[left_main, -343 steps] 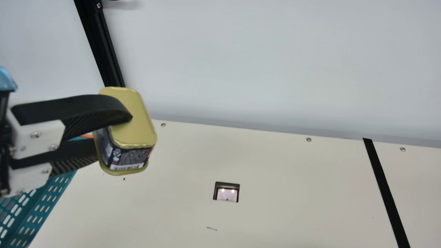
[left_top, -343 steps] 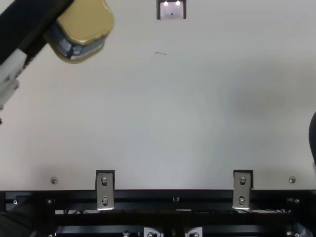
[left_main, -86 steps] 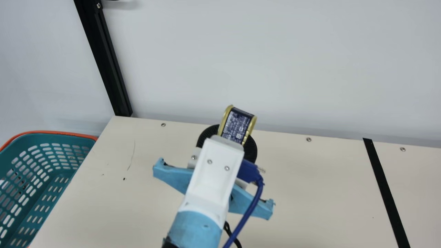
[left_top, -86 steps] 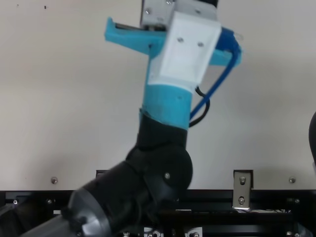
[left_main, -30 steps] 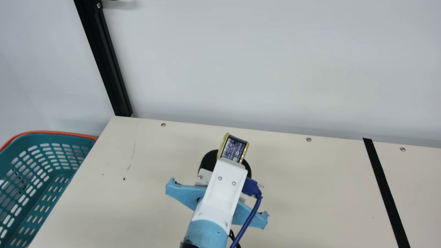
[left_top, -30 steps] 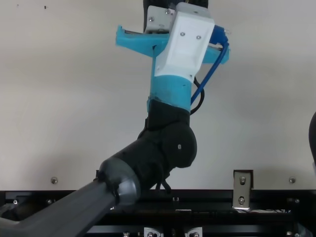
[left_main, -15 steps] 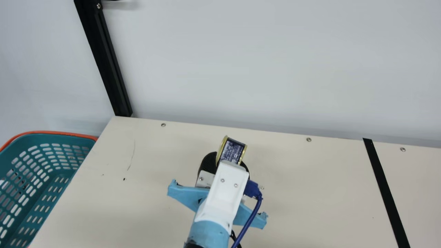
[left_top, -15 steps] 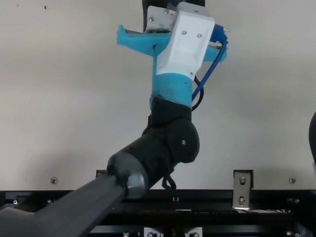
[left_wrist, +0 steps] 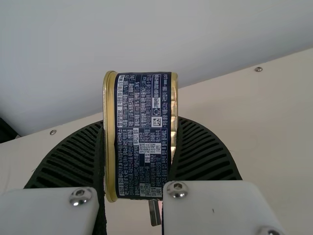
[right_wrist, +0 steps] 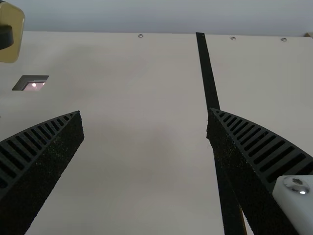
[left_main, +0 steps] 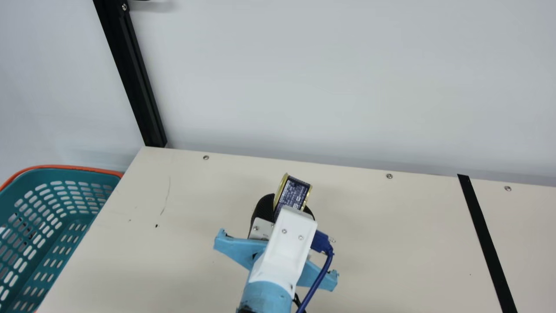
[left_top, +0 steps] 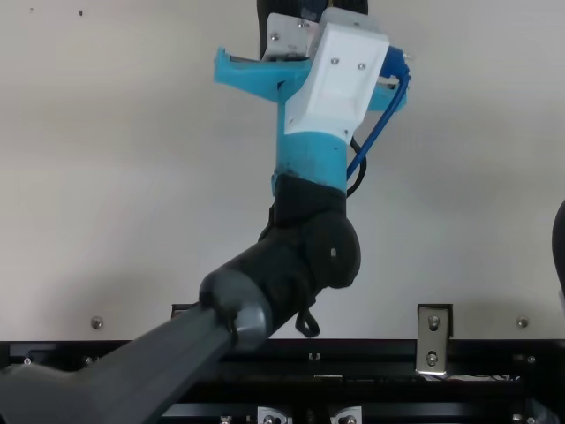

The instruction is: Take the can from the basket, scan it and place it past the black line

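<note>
Since a moment earlier, the left arm (left_top: 300, 247) has moved lower in the main view, together with the can (left_main: 293, 194). Its left gripper (left_main: 288, 204), near the frame's centre, holds the can. The right gripper (right_wrist: 145, 114) is wide apart. Along the fingers goes the can's long axis, leaning to upper right, dark label toward the camera.

Can't see the lower end of the can (left_main: 295, 192) or parts of the left pincer (left_main: 289, 201) in the main view, hidden behind a white housing (left_main: 286, 250). Can't follow the basket (left_main: 78, 169) past the left edge, nor the black line (left_main: 485, 234) past the bottom. Can't identify the dark shape (left_top: 561, 243) cut off by the top view's right edge.
</note>
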